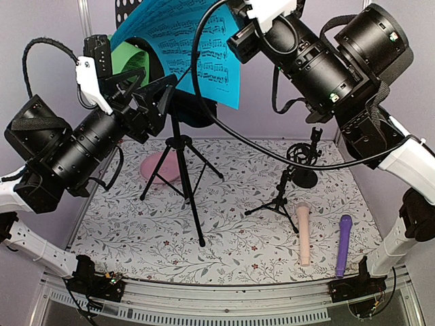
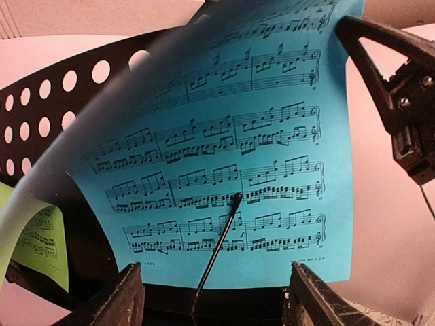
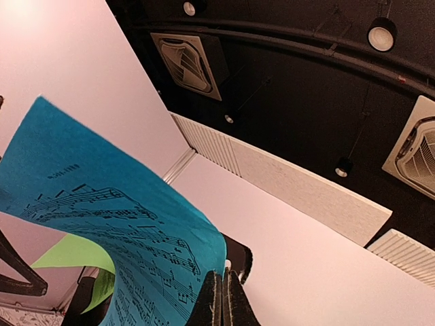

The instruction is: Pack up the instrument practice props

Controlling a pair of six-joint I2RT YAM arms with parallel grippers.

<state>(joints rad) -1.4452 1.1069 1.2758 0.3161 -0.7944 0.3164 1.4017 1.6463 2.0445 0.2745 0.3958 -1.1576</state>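
My right end effector is clamped on the blue sheet, upper edge; the sheet bows over the rack. My left end effector is apart below it. Plan: I lift slowly, sparing the green sheet.

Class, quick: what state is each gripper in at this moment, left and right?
Left gripper: open, holding nothing.
Right gripper: closed on the blue sheet music.

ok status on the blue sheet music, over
Right end effector shut on blue sheet. Left end effector open, facing it. Thin black retainer arm crosses its lower part; green sheet beside it.
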